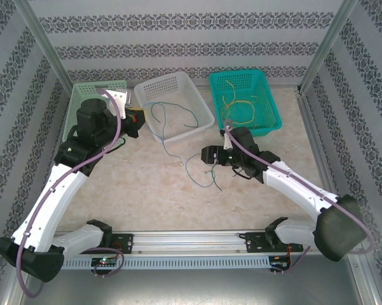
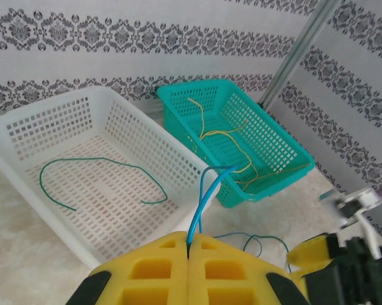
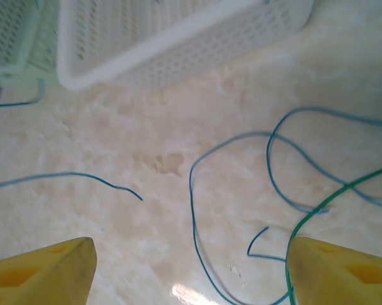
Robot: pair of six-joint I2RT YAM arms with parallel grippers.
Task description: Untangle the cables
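My left gripper is shut on a blue cable that rises from between its yellow pads; in the top view it hangs at the white basket's left side. A green cable lies inside the white basket. Yellow cables lie in the teal basket. My right gripper is open well above the table. Blue cable loops lie between and beyond its fingers. A green cable runs beside the right finger, touching nothing I can tell.
A pale green basket stands at the back left, behind my left arm. The white basket and teal basket line the back. Loose blue and green strands trail over the table in front of the white basket.
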